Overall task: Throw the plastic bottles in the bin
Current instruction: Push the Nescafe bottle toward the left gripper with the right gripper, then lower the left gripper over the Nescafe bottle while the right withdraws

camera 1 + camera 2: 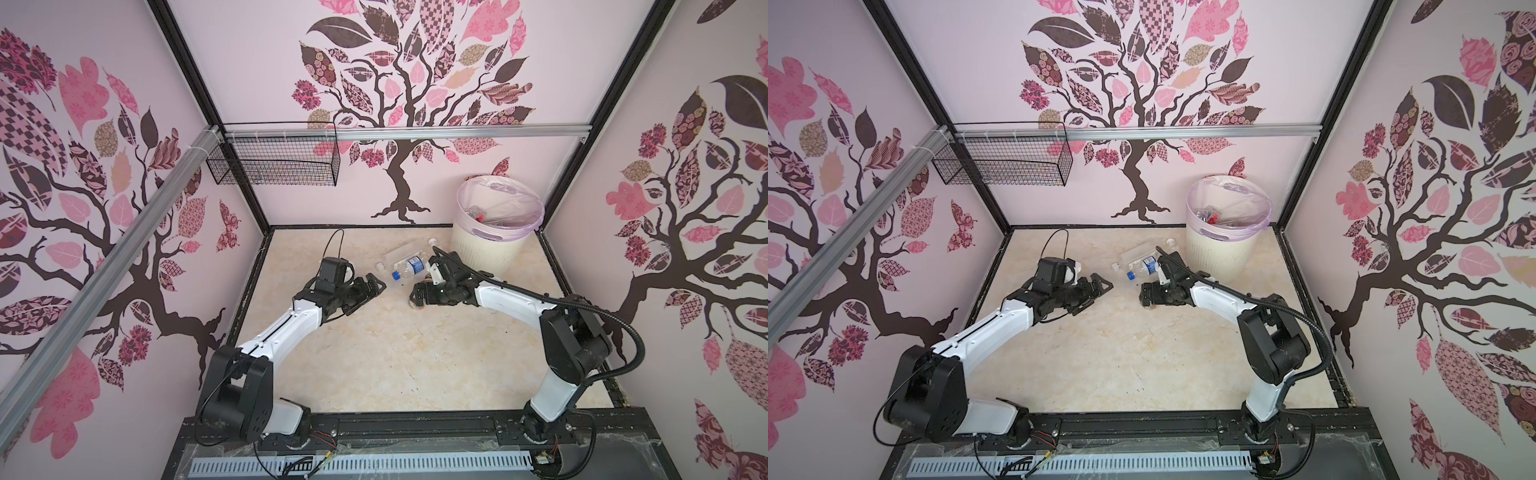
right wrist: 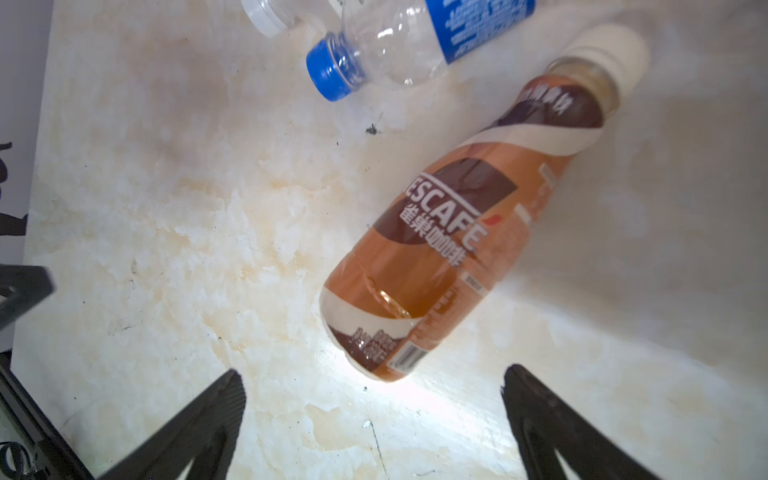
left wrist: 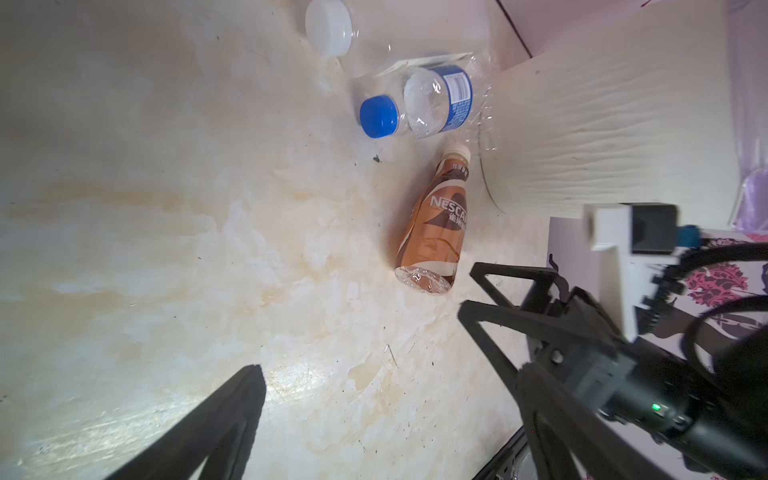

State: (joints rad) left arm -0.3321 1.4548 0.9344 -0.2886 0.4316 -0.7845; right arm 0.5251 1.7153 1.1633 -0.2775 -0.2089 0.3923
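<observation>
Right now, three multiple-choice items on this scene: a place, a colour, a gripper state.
1. Where does the bin stand? A) back right corner B) front left corner C) front centre
2. What colour is the cap on the brown-labelled bottle? A) blue B) cream C) green
3. How is the right gripper? A) shut on a bottle B) open, empty C) out of view
Answers: 1 A, it stands by the back wall, right side; 2 B, cream in the right wrist view; 3 B, jaws wide apart, gripping nothing.
</observation>
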